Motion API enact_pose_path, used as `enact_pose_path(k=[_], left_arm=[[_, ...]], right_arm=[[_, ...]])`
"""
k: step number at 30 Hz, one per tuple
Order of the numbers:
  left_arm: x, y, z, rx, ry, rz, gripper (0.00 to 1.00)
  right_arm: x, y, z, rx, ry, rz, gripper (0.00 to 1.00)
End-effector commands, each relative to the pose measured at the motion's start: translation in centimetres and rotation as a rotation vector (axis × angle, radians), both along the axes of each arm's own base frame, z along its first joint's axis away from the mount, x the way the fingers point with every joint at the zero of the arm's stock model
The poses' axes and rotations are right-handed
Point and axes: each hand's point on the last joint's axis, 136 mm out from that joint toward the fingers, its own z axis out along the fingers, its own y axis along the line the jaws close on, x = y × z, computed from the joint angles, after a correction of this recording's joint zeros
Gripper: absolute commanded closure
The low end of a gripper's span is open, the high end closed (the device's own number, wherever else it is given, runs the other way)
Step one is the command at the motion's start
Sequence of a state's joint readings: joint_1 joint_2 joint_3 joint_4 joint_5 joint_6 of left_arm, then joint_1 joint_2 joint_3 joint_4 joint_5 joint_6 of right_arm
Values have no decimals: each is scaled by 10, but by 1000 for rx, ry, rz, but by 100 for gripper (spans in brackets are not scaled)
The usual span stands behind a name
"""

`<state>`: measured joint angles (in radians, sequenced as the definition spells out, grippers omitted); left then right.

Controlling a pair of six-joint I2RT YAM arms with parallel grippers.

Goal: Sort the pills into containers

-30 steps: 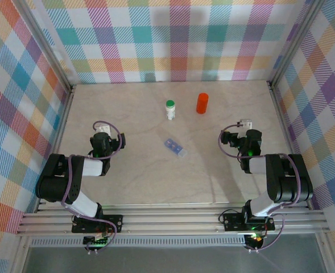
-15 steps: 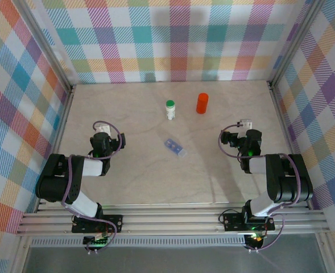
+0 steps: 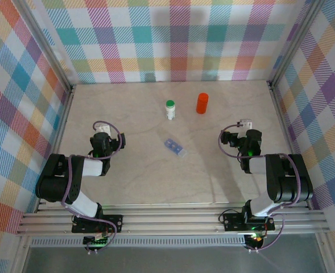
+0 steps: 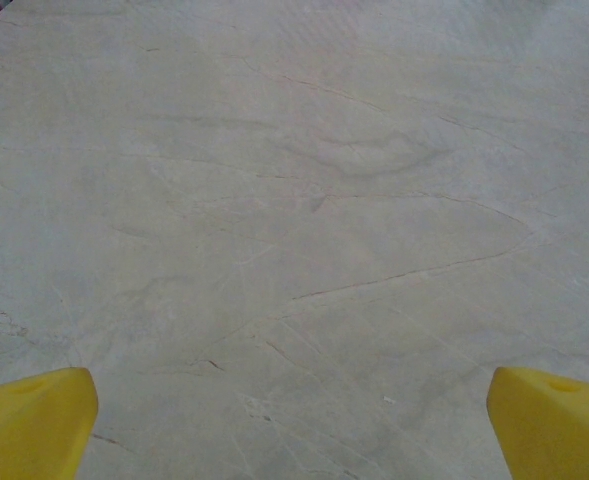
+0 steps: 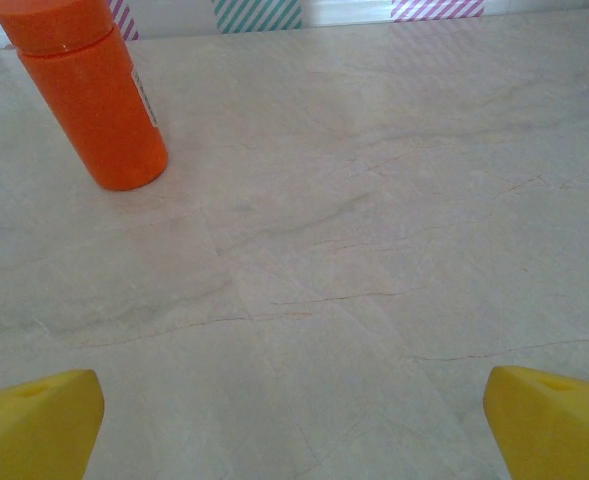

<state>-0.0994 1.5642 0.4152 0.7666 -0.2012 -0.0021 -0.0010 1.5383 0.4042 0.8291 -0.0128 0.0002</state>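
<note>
When viewed from overhead, shows a flat, smooth tabletop (image 3: pixel 139 182) printed like pale cream marble with thin grey veins, boxed in on three sides by walls (image 3: pixel 173 40) of pastel plaid in pink, teal, orange and purple. Toward the far middle, standing upright: an orange bottle (image 3: pixel 202 103), a plain glossy cylinder with a matching orange cap. Just left of it and apart from it, also upright: a smaller white bottle (image 3: pixel 170 110) with a round green cap. Nearer the table's centre, lying flat on a diagonal, well apart from both bottles: a slim, translucent blue pill organizer (image 3: pixel 176 148), rectangular, its compartments too small to make out. Down the side of the orange bottle, seen close from the right wrist: a narrow white label (image 5: pixel 146 100) with dark print, too small to read. At lower left, folded on its black-and-white arm (image 3: pixel 85 168): the left gripper (image 4: pixel 294 425), spread fully wide, blunt yellow wedge-shaped fingertips (image 4: pixel 34 425) at the two bottom corners of its wrist view, holding nothing, touching nothing, bare veined tabletop between. At lower right, likewise folded: the right gripper (image 5: pixel 294 425), equally wide apart, same yellow wedges, empty, with the orange bottle standing well ahead and off to its left, untouched.
</note>
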Motion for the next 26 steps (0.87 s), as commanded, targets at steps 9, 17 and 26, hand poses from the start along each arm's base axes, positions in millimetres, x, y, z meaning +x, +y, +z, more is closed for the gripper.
enact_pose_path(k=[9, 17, 26], left_arm=[[5, 2, 11, 9, -44, -3, 0], [5, 2, 11, 8, -45, -4, 0], [6, 0, 10, -1, -39, -23, 0]], right_arm=[[2, 3, 4, 18, -12, 13, 1], [2, 3, 4, 18, -12, 12, 1], [2, 3, 4, 18, -12, 13, 1]])
